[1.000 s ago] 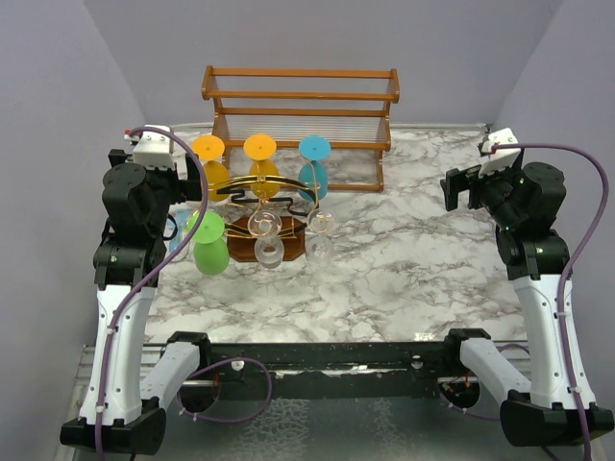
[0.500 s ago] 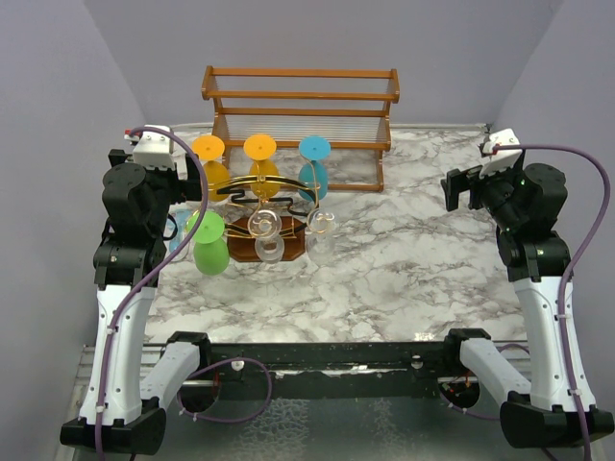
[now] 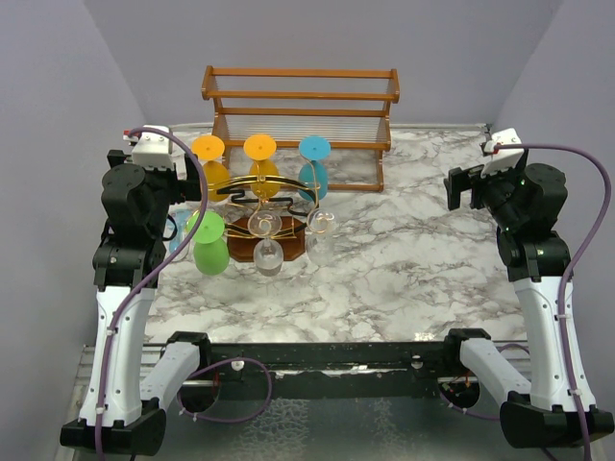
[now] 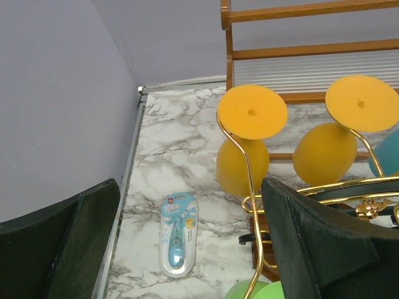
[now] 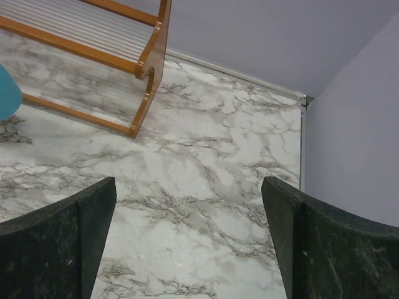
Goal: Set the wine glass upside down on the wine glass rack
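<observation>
- The rack (image 3: 252, 184) stands on the table (image 3: 413, 259) toward the left edge, just in front of the wooden shelf (image 3: 300, 96) that runs along the far edge.
- The clear wine glass (image 3: 269, 256) hangs on the rack's near side, foot up and bowl down. A wire loop seems to catch the stem so the foot cannot slip through, which is why it stays inverted.
- A second clear glass (image 3: 320, 230) hangs just beside it, toward the right.
- Two orange glasses (image 4: 252, 112), a blue-green glass (image 3: 313, 165) and a green glass (image 3: 209, 245) hang the same way on the other loops, feet on top.
- My left claw (image 4: 188, 187) is spread wide with nothing between its fingers. It hovers by the left edge, just beside the rack and apart from the glasses.
- My right claw (image 5: 188, 184) is spread too and empty. It sits well apart near the right edge, over bare marble.
- A blue packet (image 4: 176, 233) lies flat by the left edge.
- With both claws free and the glass hung, I judge the placing done. Pulling away carefully matters, since a knock would swing the hanging glasses.
</observation>
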